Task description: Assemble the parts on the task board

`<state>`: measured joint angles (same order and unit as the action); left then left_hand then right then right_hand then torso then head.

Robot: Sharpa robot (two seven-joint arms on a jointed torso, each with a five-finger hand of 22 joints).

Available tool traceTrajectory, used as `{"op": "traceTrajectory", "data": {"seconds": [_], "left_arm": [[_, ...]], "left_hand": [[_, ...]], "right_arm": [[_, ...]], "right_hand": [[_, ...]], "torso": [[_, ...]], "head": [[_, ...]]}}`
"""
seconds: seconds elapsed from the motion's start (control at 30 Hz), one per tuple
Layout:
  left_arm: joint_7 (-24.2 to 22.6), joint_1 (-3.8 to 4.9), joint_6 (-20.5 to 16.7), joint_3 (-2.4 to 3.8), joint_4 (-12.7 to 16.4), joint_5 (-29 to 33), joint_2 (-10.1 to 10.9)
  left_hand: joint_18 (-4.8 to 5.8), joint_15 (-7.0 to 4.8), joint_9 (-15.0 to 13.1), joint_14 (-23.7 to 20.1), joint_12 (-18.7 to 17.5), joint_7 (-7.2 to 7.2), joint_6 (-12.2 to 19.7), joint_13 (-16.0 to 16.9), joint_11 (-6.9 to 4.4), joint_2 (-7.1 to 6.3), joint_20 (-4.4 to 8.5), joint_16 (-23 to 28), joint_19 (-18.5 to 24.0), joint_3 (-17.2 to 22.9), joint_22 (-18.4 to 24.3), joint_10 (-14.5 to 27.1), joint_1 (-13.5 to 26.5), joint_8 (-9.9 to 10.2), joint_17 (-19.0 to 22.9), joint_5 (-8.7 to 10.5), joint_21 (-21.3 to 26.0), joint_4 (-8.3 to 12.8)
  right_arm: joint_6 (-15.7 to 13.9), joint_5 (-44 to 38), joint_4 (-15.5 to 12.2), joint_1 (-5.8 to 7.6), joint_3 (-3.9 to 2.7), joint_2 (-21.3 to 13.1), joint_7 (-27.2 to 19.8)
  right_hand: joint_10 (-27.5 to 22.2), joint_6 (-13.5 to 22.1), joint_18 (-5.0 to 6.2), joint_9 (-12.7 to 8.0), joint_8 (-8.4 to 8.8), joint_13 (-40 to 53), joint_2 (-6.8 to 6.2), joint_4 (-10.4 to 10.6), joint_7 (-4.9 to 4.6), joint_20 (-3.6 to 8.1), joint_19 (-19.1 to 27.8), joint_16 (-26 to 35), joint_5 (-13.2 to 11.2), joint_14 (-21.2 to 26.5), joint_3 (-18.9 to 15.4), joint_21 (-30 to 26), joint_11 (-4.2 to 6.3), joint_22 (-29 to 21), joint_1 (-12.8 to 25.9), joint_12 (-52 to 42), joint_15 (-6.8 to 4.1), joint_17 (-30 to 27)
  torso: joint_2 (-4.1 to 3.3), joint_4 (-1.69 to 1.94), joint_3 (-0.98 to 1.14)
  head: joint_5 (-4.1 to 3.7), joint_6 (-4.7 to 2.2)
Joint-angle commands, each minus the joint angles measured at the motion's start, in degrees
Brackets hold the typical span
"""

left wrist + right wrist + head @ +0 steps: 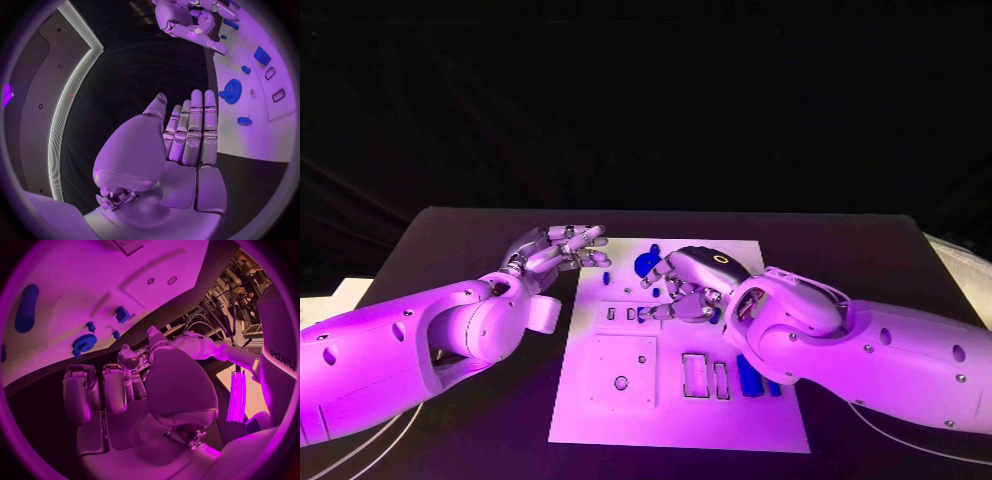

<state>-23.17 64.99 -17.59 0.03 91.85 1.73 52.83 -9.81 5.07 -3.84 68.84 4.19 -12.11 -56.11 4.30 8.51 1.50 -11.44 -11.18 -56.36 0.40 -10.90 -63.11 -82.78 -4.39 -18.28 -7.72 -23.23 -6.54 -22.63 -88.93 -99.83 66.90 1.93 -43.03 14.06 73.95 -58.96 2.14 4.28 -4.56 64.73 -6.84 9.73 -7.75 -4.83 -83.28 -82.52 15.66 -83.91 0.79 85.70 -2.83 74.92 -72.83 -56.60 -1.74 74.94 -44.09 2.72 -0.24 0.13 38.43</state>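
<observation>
- L hand [560, 250] lay just off the left edge of the task board [678, 425], over black table [459, 235]. Fingers straight & together per left wrist view, nothing held.
- Task board sat mid-table betw. the two arms. Blue gear [648, 265] at its far end, near both hands; small blue parts [245, 120] beside it. Rect. slots [694, 372] nearer the robot; elongated blue parts [749, 378] lay by the right edge, close to R forearm.
- R hand [689, 285] hovered over board's upper middle, fingers curled downward. Right wrist view showed no part in them; judged closed on nothing, though fingertip contact w/ board could not be told.
- Handling, est.: parts looked like light, rigid plastic, smooth, prob. slippery. Gear best pinched across its rim; long pieces across the narrow sides.
- Writing: part-word "harpa" read on the arm casing in right wrist view. No labels legible on board or parts.
</observation>
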Motion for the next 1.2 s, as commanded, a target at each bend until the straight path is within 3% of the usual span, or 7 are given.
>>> {"op": "traceTrajectory", "data": {"seconds": [0.03,0.17,0.27,0.4,0.57,0.77,1.2], "left_arm": [[1.77,-0.02,0.98,0.02,-0.03,-1.72,-0.18],[7.01,0.0,1.43,0.01,0.44,-7.1,0.1],[13.76,0.1,2.73,0.02,1.29,-12.71,0.62],[26.5,1.03,6.04,0.04,2.4,-21.87,1.27],[40.07,3.06,11.64,0.04,2.98,-35.1,1.2],[51.71,4.93,17.27,0.04,2.83,-45.29,-0.38],[59.73,7.66,23.94,-0.01,-3.64,-54.2,-8.96]], "left_hand": [[-0.77,-1.08,-0.09,3.73,0.52,0.47,-1.36,0.37,-0.73,0.32,1.0,-2.67,-2.36,0.03,-1.07,-2.06,0.12,-0.05,-1.79,0.03,-2.06,0.4],[-0.77,-4.28,-0.35,14.16,2.89,2.7,-3.51,1.89,-3.4,-0.04,4.11,-13.31,-9.58,-0.14,-5.1,-7.79,1.09,-0.93,-8.7,0.06,-9.46,-0.31],[-0.39,-5.78,-0.69,17.46,5.73,4.19,-5.06,4.33,-5.38,-0.13,5.89,-38.99,-13.08,-0.45,-10.28,-11.17,2.41,-1.69,-32.3,-0.13,-16.69,-1.6],[2.64,-7.09,-2.41,17.15,17.43,6.0,-6.2,15.52,-6.38,0.59,7.16,-64.24,-17.05,-2.32,-34.35,-10.39,5.99,-4.81,-56.45,-0.1,-38.16,-5.05],[3.58,-7.85,-6.22,19.38,30.71,7.12,-7.37,26.55,-8.07,1.87,8.45,-73.15,-19.65,-2.47,-46.49,-8.85,6.07,-10.93,-65.49,-0.07,-47.64,-5.89],[6.25,-8.48,-10.29,21.16,52.86,7.58,-4.01,48.38,-8.26,1.52,8.45,-78.82,-25.81,-4.29,-61.04,-11.06,8.55,-16.38,-71.72,0.14,-57.02,-8.48],[7.43,-9.29,-18.96,21.16,59.26,8.63,-0.15,54.65,-9.09,2.85,9.39,-78.82,-29.41,-11.08,-67.09,-10.33,14.77,-25.68,-71.72,3.7,-60.08,-10.06]], "right_arm": [[0.24,12.93,-0.39,1.66,-0.07,-1.82,-8.44],[2.35,25.1,-0.14,3.85,-0.09,-4.71,-13.52],[3.0,33.7,0.5,5.18,-0.09,-6.56,-16.22],[3.5,43.19,1.62,6.34,-0.07,-8.39,-18.87],[2.71,49.31,3.41,7.05,-0.06,-9.48,-20.68],[0.58,51.25,4.7,7.31,-0.04,-10.16,-21.89],[1.3,48.61,6.14,7.37,0.07,-9.86,-21.58]], "right_hand": [[-0.34,0.54,0.51,0.0,-0.08,0.03,1.42,-0.69,0.04,-0.25,1.02,1.02,0.44,-3.38,0.21,-0.84,0.04,4.16,-2.63,-0.23,0.42,2.81],[-1.32,0.36,1.12,0.03,-0.23,-1.31,3.77,-2.03,-0.09,-0.14,2.82,3.26,-0.14,-2.63,1.82,-2.23,-0.01,1.58,-5.95,1.37,0.37,0.06],[-2.51,0.02,1.65,0.04,-0.36,-3.18,5.03,-2.97,-0.12,-0.07,4.44,5.42,-0.44,-1.98,3.3,-3.62,0.16,-0.83,-7.84,3.65,0.26,-2.42],[-5.9,-0.39,2.96,-0.04,-0.4,-9.14,5.4,-3.68,-0.08,0.01,8.43,11.3,-0.54,-0.25,5.13,-7.5,0.16,-7.0,-8.77,11.03,0.22,-8.64],[-7.45,-1.31,3.55,-0.1,-0.26,-14.5,5.23,-4.2,0.05,0.19,9.89,13.92,-0.5,-0.09,7.02,-9.88,0.4,-10.14,-8.84,17.3,0.08,-10.59],[-8.75,-1.71,5.08,-0.23,0.31,-20.58,4.08,-4.62,0.01,0.14,14.51,21.02,-0.64,1.44,9.49,-16.02,0.27,-18.48,-8.39,24.05,0.13,-16.55],[-8.26,-0.7,5.14,-0.4,0.86,-21.74,3.21,-4.53,-0.32,0.06,14.33,21.81,-0.77,1.1,10.21,-16.95,0.03,-19.31,-7.45,24.73,0.28,-16.56]], "torso": [[0.29,-0.1,0.03],[0.69,-0.23,0.04],[1.05,-0.43,0.14],[1.62,-0.67,0.34],[2.19,-0.96,0.57],[2.58,-1.15,0.88],[3.4,-1.08,1.14]], "head": [[0.02,-0.02],[0.17,0.08],[0.39,0.16],[0.74,0.38],[1.1,0.54],[1.41,1.03],[1.67,1.99]]}}
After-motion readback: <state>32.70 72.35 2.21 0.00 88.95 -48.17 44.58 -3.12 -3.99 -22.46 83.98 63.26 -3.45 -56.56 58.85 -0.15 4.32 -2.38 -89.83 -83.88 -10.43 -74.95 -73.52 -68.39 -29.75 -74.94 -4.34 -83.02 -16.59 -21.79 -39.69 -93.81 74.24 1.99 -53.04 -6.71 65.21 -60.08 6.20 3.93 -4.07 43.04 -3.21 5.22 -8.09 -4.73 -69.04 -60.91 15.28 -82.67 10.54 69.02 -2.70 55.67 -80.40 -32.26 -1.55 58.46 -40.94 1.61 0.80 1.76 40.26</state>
